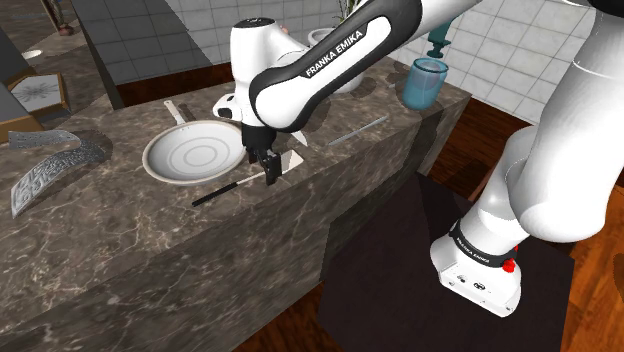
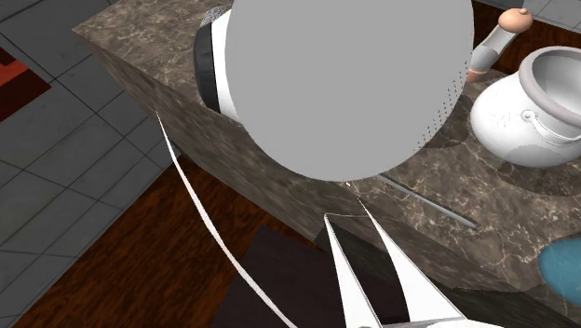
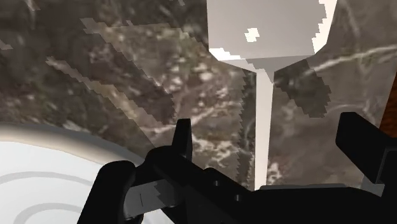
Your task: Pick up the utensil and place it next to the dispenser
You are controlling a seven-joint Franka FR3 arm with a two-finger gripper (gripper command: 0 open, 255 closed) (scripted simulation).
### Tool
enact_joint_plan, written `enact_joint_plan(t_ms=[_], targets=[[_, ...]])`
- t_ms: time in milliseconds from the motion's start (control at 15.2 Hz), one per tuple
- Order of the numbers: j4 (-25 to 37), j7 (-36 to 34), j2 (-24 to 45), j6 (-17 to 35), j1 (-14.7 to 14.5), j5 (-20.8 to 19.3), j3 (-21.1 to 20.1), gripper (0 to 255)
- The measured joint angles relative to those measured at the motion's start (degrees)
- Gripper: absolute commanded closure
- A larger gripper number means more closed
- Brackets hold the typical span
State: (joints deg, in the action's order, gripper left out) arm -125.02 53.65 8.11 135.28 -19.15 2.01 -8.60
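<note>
The utensil is a spatula (image 1: 228, 187) with a black handle and a white blade (image 1: 292, 160), lying flat on the marble counter (image 1: 150, 250) beside a white frying pan. My gripper (image 1: 265, 166) hangs low over it, where the handle meets the blade. In the wrist view the blade (image 3: 264, 32) lies ahead and its white neck (image 3: 263, 127) runs between my fingers. The gripper (image 3: 267, 130) is open, and neither finger touches the neck. The blue dispenser (image 1: 425, 82) stands at the counter's far right corner.
A thin grey rod (image 1: 355, 130) lies between the spatula and the dispenser. A patterned cloth (image 1: 50, 172) lies at the shoulder view's left. A white pot (image 2: 531, 102) stands on the counter. The counter's edge (image 1: 330, 230) drops to a dark floor.
</note>
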Motion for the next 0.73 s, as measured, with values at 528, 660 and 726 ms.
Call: enact_joint_plan(t_ms=[528, 660, 726], targets=[[0.0, 0.1, -0.6, -0.5, -0.2, 0.2, -0.3, 255], [0.1, 0.0, -0.6, -0.5, -0.2, 0.2, -0.3, 255], [0.2, 0.0, -0.6, -0.6, -0.1, 0.1, -0.3, 255]])
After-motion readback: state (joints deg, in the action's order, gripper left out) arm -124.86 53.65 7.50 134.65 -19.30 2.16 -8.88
